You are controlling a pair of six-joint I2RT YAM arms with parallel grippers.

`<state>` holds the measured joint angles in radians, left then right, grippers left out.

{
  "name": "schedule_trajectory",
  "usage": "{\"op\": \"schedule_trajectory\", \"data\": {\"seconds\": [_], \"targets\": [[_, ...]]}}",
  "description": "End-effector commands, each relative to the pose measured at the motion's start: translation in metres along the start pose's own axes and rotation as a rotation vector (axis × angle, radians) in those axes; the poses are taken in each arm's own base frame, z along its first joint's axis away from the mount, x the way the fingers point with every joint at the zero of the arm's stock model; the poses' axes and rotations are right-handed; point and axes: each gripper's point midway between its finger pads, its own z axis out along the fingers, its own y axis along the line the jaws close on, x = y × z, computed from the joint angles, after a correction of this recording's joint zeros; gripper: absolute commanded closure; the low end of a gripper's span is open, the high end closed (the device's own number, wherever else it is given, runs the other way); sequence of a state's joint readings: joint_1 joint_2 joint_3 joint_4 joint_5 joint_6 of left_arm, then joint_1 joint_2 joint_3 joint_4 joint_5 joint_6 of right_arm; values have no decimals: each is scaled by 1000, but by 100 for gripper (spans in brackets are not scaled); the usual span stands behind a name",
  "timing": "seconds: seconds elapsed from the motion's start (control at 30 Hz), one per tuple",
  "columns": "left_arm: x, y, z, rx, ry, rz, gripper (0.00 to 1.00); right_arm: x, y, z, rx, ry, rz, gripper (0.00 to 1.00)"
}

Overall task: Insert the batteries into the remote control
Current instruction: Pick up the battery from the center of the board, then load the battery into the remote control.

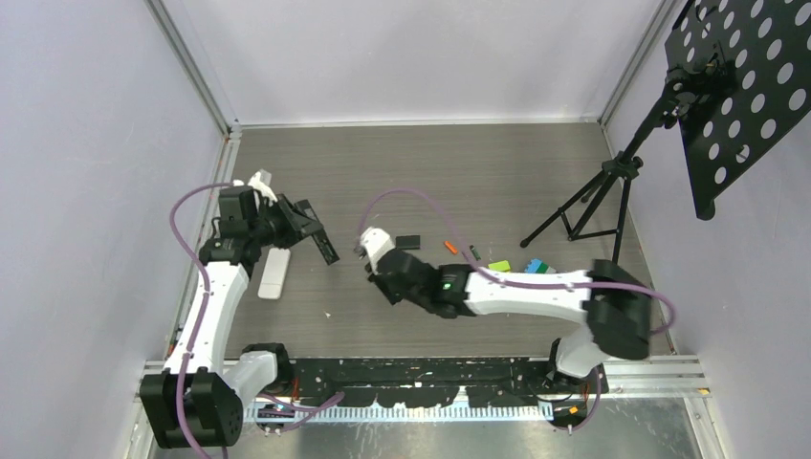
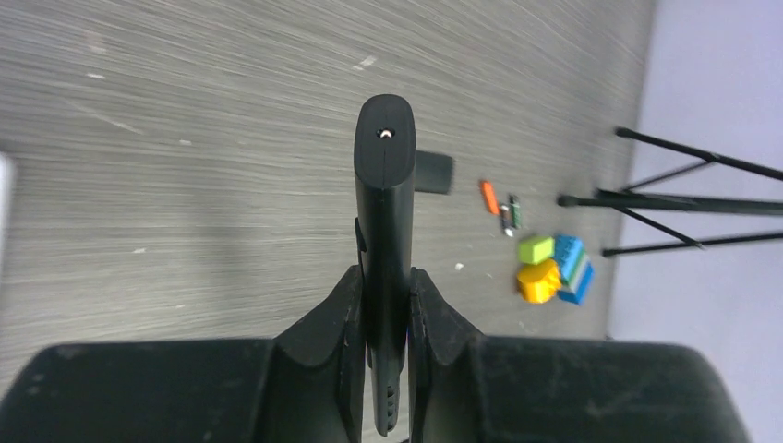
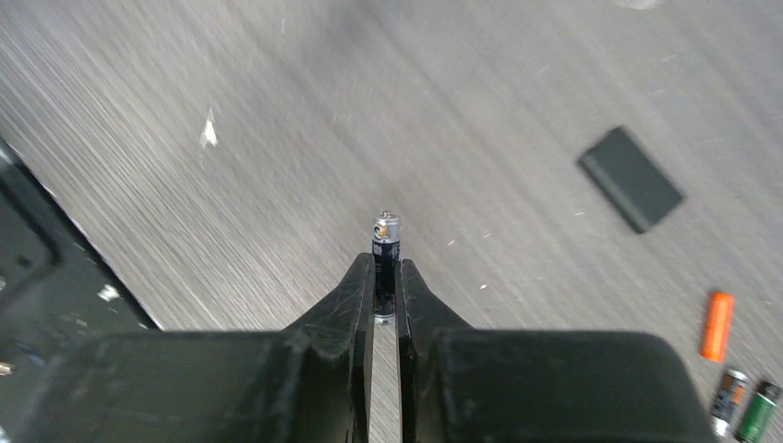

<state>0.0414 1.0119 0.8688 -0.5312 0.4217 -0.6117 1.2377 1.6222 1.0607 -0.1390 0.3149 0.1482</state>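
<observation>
**Two grips closed: left gripper on the remote control, right gripper on a battery**

Remote control: slim, black, smooth matte plastic. It is clamped edge-on with its rounded end pointing away, above the table (grey wood-grain, dull finish).

Held battery: thin cylinder with a dark sleeve and a bright metal cap. It stands out past the fingertips over bare tabletop.

Three more lie loose on the table to the right: an orange battery, then a dark battery and a green battery side by side. A flat dark rectangular plate lies apart from them.

Bare tabletop runs between the two arms. Green, orange and blue blocks cluster just beyond the loose batteries. Tripod legs stand near the right wall. A white remote lies beside the left arm.
</observation>
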Motion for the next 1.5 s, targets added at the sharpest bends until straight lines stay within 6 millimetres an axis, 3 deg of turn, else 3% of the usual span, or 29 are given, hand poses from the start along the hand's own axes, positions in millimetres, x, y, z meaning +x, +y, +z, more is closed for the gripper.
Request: {"op": "schedule_trajectory", "data": {"seconds": [0.0,0.17,0.37,0.73,1.47], "targets": [[2,-72,1,370,4,43,100,-97,-27,-65,1,-359,261,91],[17,-115,-5,564,-9,92,100,-151,-48,-114,15,-538,384,90],[24,-146,-13,719,-28,13,100,-176,-50,-129,5,-588,421,89],[19,-164,-34,807,-16,-68,100,-169,-52,-118,34,-583,415,89],[17,-176,-49,891,-19,-71,100,-157,-53,-101,67,-557,356,86]]}}
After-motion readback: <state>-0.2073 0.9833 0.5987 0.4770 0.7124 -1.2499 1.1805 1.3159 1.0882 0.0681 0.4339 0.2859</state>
